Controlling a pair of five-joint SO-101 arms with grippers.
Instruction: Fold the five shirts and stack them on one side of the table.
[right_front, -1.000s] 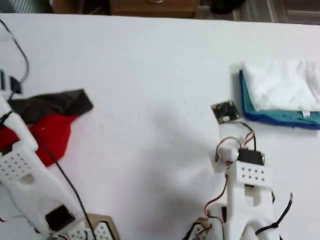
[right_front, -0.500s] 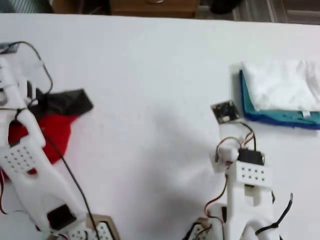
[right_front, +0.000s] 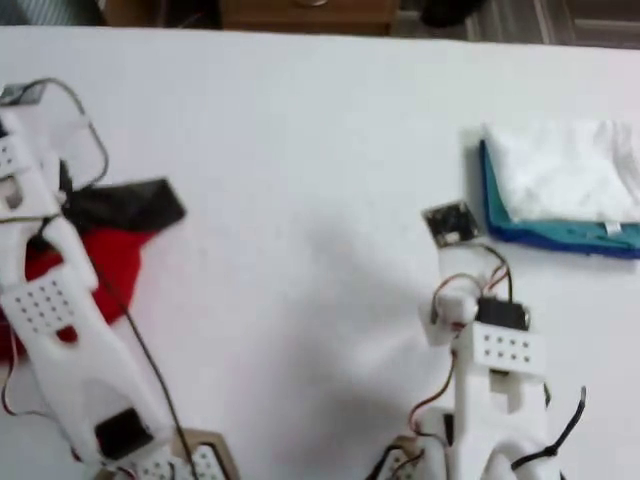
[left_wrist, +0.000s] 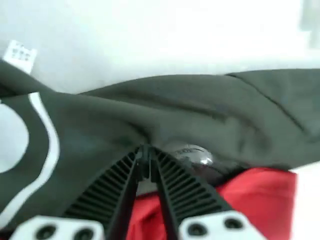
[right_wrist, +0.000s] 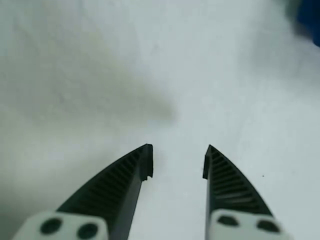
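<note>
We think our left claw (left_wrist: 145, 156) is pinching the black shirt (left_wrist: 200, 105), which we must next spread flat; our right claw (right_wrist: 176, 161) sits open.

The white left arm (right_front: 45, 300) hides much of the crumpled red shirt (right_front: 120, 265) and dark grey shirt (right_front: 135, 205); the right edge crops the folded white-and-blue shirt stack (right_front: 560, 170).

Black shirt (left_wrist: 200, 110): matt cloth, creased. Red shirt (left_wrist: 260, 200): matt cloth, soft. White shirt (right_front: 565, 165), table's 2 o'clock: fluffy cloth. Table (right_front: 300, 130): smooth, matt. Left gripper (left_wrist: 146, 152) fingers (left_wrist: 185, 190): ribbed black plastic, white plastic mounts.
</note>
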